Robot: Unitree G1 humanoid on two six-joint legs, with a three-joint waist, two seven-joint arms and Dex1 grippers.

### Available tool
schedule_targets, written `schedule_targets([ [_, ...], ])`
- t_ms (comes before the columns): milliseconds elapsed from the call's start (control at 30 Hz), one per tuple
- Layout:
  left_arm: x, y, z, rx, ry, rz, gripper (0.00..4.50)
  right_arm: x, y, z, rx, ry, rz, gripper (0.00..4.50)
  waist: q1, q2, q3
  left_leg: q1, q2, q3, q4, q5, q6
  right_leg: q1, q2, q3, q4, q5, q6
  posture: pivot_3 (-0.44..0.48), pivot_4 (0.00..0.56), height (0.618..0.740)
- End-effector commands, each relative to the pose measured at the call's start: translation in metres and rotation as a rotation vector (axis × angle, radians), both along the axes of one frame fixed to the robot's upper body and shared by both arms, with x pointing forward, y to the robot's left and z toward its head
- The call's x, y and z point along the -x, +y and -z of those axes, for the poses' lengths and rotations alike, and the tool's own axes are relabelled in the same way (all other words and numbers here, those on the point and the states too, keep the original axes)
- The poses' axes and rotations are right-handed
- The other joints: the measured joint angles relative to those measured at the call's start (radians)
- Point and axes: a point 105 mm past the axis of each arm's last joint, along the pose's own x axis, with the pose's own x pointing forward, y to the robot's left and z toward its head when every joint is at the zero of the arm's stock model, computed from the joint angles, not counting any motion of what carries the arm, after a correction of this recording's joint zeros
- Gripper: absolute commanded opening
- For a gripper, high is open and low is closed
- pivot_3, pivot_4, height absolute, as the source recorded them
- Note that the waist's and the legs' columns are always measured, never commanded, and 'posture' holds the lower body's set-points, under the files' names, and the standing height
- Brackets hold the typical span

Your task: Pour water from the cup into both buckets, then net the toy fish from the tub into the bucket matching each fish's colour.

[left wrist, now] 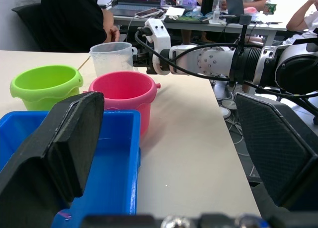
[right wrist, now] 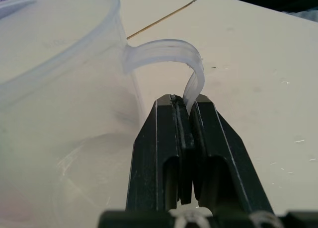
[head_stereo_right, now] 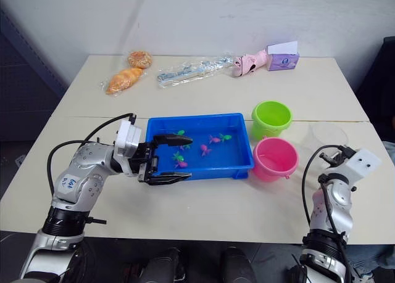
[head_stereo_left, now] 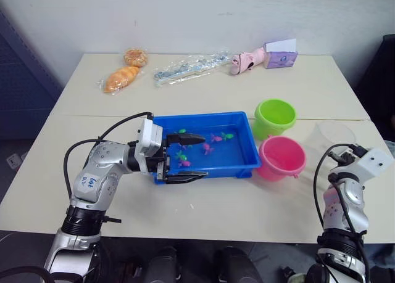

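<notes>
The blue tub (head_stereo_left: 203, 117) sits mid-table and holds several tiny pink and green toy fish (head_stereo_left: 207, 148). My left gripper (head_stereo_left: 191, 158) hovers open over the tub's left end, one finger above the water and the other along the near rim, gripping nothing. To the right of the tub stand the lime green bucket (head_stereo_left: 275, 116) and, nearer, the pink bucket (head_stereo_left: 281, 158). Right of those buckets stands the clear cup (head_stereo_left: 333, 137), upright on the table. My right gripper (right wrist: 185, 103) is shut on the cup's thin handle (right wrist: 164, 51).
Along the far edge of the table lie two bread rolls (head_stereo_left: 120, 79), a clear plastic bag (head_stereo_left: 185, 67), a pink toy (head_stereo_left: 247, 61) and a purple box (head_stereo_left: 281, 55). In the left wrist view, people sit at a desk (left wrist: 198, 14) beyond the table.
</notes>
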Motion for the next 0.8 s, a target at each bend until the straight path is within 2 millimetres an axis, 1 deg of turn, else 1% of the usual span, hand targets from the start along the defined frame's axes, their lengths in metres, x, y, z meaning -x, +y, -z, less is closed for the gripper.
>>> schedule_targets([
  [33, 0.004, 0.002, -0.012, 0.005, -0.049, -0.001, 4.5, 0.015, -0.009, -0.008, 0.051, -0.046, 0.041, 1.09, 0.002, 0.0, 0.0, 0.0, 0.0, 0.0, 0.0, 0.0, 0.0, 0.0, 0.0, 0.0, 0.0, 0.0, 0.0, 0.0, 0.15, 0.74],
  [133, 0.004, 0.004, -0.011, -0.001, -0.043, -0.01, 4.5, 0.028, -0.006, -0.006, 0.064, -0.04, 0.039, 2.63, 0.002, 0.0, 0.0, 0.0, 0.0, -0.001, 0.0, 0.0, 0.001, 0.0, 0.0, 0.0, 0.0, 0.0, 0.0, 0.0, 0.15, 0.74],
  [200, 0.004, 0.006, -0.009, -0.006, -0.036, -0.015, 4.5, 0.038, -0.003, -0.003, 0.065, -0.036, 0.036, 3.58, 0.001, 0.0, 0.0, 0.0, 0.0, -0.001, 0.0, 0.0, 0.001, 0.0, 0.0, 0.0, 0.0, 0.0, 0.0, 0.0, 0.15, 0.74],
  [233, 0.004, 0.006, -0.009, -0.008, -0.034, -0.016, 4.5, 0.044, -0.001, -0.003, 0.055, -0.042, 0.034, 4.19, 0.001, 0.0, 0.0, 0.0, 0.0, -0.001, 0.0, 0.0, 0.001, 0.0, 0.0, 0.0, 0.0, 0.0, 0.0, 0.0, 0.15, 0.74],
  [267, 0.004, 0.008, -0.009, -0.011, -0.031, -0.021, 4.5, 0.051, 0.001, -0.001, 0.047, -0.035, 0.026, 4.45, -0.001, 0.0, 0.0, 0.0, 0.0, -0.001, 0.0, 0.0, 0.001, 0.0, 0.0, 0.0, 0.0, 0.0, 0.0, 0.0, 0.15, 0.74],
  [367, 0.002, 0.015, -0.007, -0.021, -0.021, -0.046, 4.5, 0.073, 0.016, 0.005, 0.011, -0.014, -0.031, 4.45, 0.0, 0.0, 0.0, 0.001, 0.0, -0.001, -0.001, 0.0, 0.0, 0.0, 0.0, 0.0, 0.0, 0.0, 0.0, 0.0, 0.15, 0.74],
  [433, 0.001, 0.024, -0.005, -0.034, -0.013, -0.079, 4.5, 0.09, 0.028, 0.005, 0.025, 0.007, -0.094, 4.45, -0.001, 0.0, 0.0, 0.001, 0.0, -0.001, -0.003, 0.0, 0.0, 0.0, 0.0, 0.0, 0.0, 0.0, 0.0, 0.0, 0.15, 0.74],
  [467, -0.001, 0.03, -0.004, -0.04, -0.012, -0.107, 4.5, 0.098, 0.037, 0.001, 0.037, 0.006, -0.154, 4.45, -0.001, 0.001, 0.0, 0.001, 0.0, -0.001, -0.004, -0.001, 0.0, -0.001, 0.0, 0.0, -0.001, 0.0, 0.0, 0.0, 0.15, 0.74],
  [500, -0.003, 0.038, -0.004, -0.044, -0.009, -0.145, 4.5, 0.105, 0.045, -0.01, 0.065, -0.021, -0.223, 4.45, 0.0, 0.001, 0.0, 0.001, 0.0, -0.001, -0.004, -0.001, 0.0, -0.001, 0.0, 0.0, -0.001, 0.0, 0.0, 0.0, 0.15, 0.74],
  [600, -0.008, 0.063, -0.001, -0.04, 0.013, -0.267, 4.5, 0.116, 0.068, -0.045, 0.166, -0.093, -0.434, 4.45, -0.007, 0.001, 0.0, 0.001, 0.0, 0.0, -0.006, -0.002, 0.003, -0.001, -0.001, 0.001, -0.002, 0.0, 0.0, 0.0, 0.15, 0.74],
  [667, -0.007, 0.088, 0.005, -0.059, 0.029, -0.377, 4.5, 0.119, 0.087, -0.071, 0.314, -0.11, -0.622, 4.45, -0.011, 0.0, 0.0, 0.002, 0.0, 0.0, -0.006, -0.004, 0.006, 0.0, -0.001, 0.001, -0.003, 0.0, 0.0, 0.0, 0.15, 0.74],
  [733, -0.006, 0.105, 0.009, -0.081, 0.012, -0.466, 4.5, 0.124, 0.1, -0.097, 0.417, -0.213, -0.736, 4.45, -0.016, 0.0, 0.0, 0.003, 0.0, 0.001, -0.006, -0.004, 0.006, 0.001, -0.001, 0.001, -0.003, 0.0, 0.0, 0.0, 0.15, 0.74],
  [767, -0.005, 0.119, 0.01, -0.081, 0.002, -0.537, 4.5, 0.127, 0.107, -0.106, 0.443, -0.255, -0.799, 4.45, -0.011, -0.002, 0.0, 0.004, 0.0, 0.0, -0.007, -0.004, 0.006, 0.001, -0.001, 0.001, -0.004, 0.0, 0.0, 0.0, 0.15, 0.74],
  [800, -0.005, 0.136, 0.012, -0.078, -0.009, -0.626, 4.5, 0.129, 0.115, -0.109, 0.474, -0.261, -0.878, 4.45, -0.006, -0.003, 0.0, 0.004, 0.001, -0.002, -0.008, -0.004, 0.006, 0.001, -0.001, 0.0, -0.004, 0.0, 0.0, 0.0, 0.15, 0.74],
])
